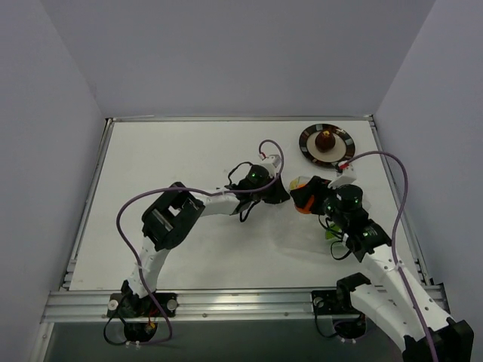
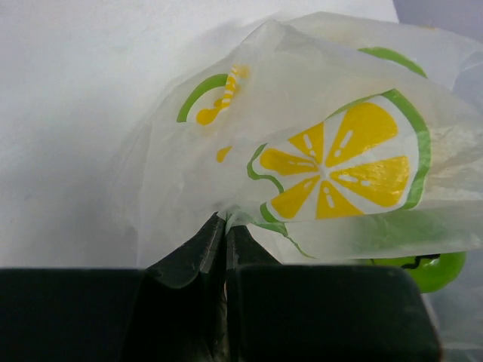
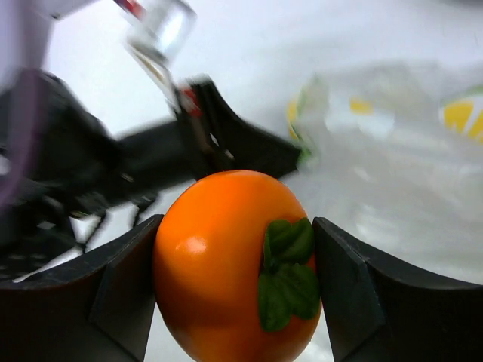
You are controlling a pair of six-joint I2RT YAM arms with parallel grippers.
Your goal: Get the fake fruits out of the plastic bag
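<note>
While the left end effector (image 2: 225,228) is clenched on a fold of the plastic bag (image 2: 324,98), right of centre in the top view, the right end effector (image 3: 235,256) just beside it grasps an orange fruit (image 3: 211,249). A green fruit (image 2: 441,270) peeks from beneath the film at the left wrist view's lower right, and a dark fruit (image 1: 325,140) sits on the plate (image 1: 304,143) at the top view's upper right.
</note>
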